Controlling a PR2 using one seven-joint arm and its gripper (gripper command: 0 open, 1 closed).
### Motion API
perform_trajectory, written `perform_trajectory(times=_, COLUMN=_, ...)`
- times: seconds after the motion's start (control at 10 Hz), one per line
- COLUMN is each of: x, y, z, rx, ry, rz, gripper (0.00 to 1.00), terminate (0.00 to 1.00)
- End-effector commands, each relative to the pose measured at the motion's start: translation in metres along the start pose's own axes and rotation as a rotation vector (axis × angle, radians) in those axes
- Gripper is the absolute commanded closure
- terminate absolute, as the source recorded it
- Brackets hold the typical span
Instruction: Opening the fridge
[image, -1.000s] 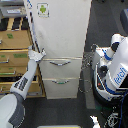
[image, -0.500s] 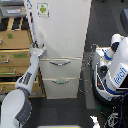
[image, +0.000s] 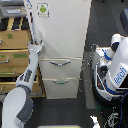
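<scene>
The fridge (image: 62, 30) is a tall white unit in the middle of the exterior view. Its large upper door carries a small green-logo sticker (image: 43, 9). Below the door are two drawers with curved silver handles (image: 60, 62). My mostly white arm rises from the lower left. Its gripper (image: 39, 48) sits at the lower left corner of the upper door, against the door's edge. The fingers are too small and blurred to show whether they are closed on that edge. The door looks shut or barely ajar.
A tan wooden drawer cabinet (image: 14, 47) stands directly on the exterior view's left of the fridge, behind my arm. A white-and-blue rounded robot body (image: 114, 70) with cables stands on the exterior view's right. The floor is dark.
My forearm has swung more upright and the gripper has crept slightly up and left along the door's edge. The fridge door has not visibly moved.
</scene>
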Motion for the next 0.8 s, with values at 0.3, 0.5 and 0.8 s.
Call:
perform_trajectory(times=0.3, x=-0.002, y=0.012, z=-0.021, rx=-0.005, ry=-0.017, rz=0.006, gripper=1.00, terminate=0.00)
perform_trajectory(times=0.5, x=-0.007, y=0.022, z=-0.021, rx=0.009, ry=-0.015, rz=0.007, gripper=1.00, terminate=0.00)
perform_trajectory(times=0.8, x=-0.011, y=0.024, z=-0.024, rx=0.012, ry=-0.014, rz=0.002, gripper=1.00, terminate=0.00)
